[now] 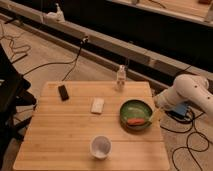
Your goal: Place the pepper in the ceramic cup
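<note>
The small orange-red pepper (134,121) lies inside the green bowl (136,104) on the right half of the wooden table (60,135). Near the table's front edge, left of the bowl, the white ceramic cup (101,146) stands upright with nothing in it. My gripper (154,117) hangs at the bowl's right rim, just right of the pepper, on the white arm (186,91) that reaches in from the right. It is open and holds nothing.
A black flat object (63,92) lies at the table's back left and a white flat object (98,105) near the middle. A small white bottle (120,78) stands at the back edge. Cables and a blue box (179,111) lie on the floor to the right.
</note>
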Robot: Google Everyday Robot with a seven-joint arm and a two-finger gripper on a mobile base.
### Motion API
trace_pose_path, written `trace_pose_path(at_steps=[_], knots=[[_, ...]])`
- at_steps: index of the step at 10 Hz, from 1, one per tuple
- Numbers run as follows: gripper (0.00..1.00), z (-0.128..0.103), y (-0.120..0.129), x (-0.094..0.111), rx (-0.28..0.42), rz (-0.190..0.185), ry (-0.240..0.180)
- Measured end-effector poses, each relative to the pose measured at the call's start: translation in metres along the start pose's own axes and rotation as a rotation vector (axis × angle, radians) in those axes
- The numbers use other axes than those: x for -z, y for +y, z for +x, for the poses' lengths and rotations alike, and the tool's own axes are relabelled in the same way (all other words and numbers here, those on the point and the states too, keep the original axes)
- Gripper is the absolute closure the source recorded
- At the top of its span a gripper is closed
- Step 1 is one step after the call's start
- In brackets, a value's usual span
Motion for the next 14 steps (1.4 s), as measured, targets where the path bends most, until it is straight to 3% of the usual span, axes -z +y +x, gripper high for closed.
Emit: trace_pose_path(at_steps=[10,12,14], knots=[[0.20,-0.001,-0.001,0.001,0.000,0.001,-0.005],[0.20,-0.010,-0.009,0.002,-0.012,0.005,-0.052],[0.20,-0.045,-0.024,-0.002,-0.012,0.010,-0.169]])
